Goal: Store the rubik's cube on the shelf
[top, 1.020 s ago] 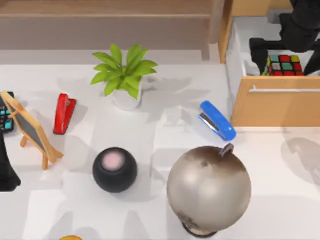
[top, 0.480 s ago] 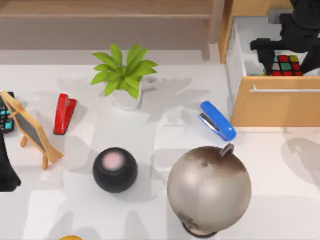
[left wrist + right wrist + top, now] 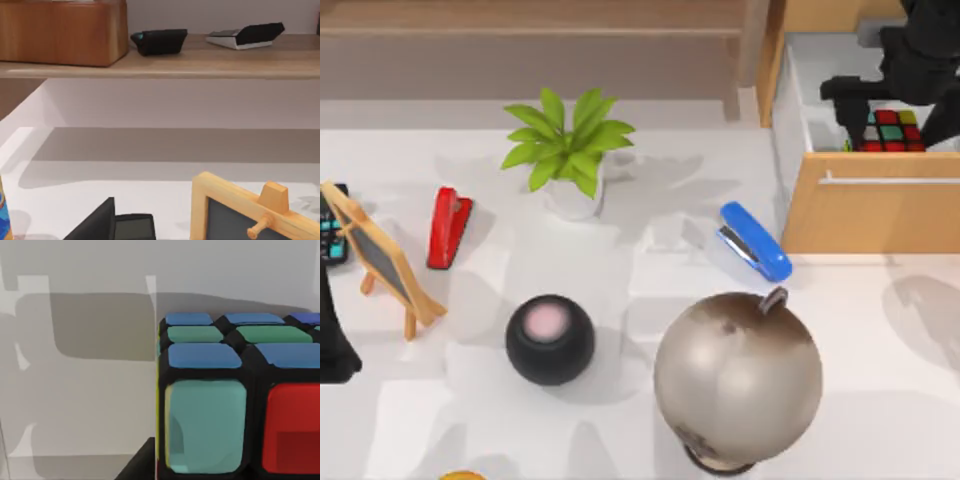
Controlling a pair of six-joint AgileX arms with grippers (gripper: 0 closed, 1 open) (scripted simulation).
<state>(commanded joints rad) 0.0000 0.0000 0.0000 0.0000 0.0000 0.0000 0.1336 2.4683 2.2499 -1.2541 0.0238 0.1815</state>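
Note:
The rubik's cube (image 3: 892, 130) lies inside the open drawer (image 3: 800, 110) of the orange-tan cabinet at the back right. My right gripper (image 3: 895, 112) reaches down into that drawer, one dark finger on each side of the cube and pressed against it. Up close, the rubik's cube (image 3: 235, 405) shows blue, teal, green and red squares in front of the drawer's white wall. The shelf (image 3: 520, 35) is a long light-brown board along the back left, with an upright post at its right end. My left arm (image 3: 332, 345) is parked at the table's left edge.
On the white table stand a potted plant (image 3: 570, 150), a red stapler (image 3: 448, 226), a blue stapler (image 3: 755, 240), a black round speaker (image 3: 549, 338), a large globe (image 3: 738, 375) and a small easel blackboard (image 3: 380, 262). The shelf board (image 3: 200, 62) carries a wooden box and dark devices.
The right gripper's fingers have closed inward onto the cube's sides and covered part of it; since half a second ago nothing has moved. The left arm has stayed put.

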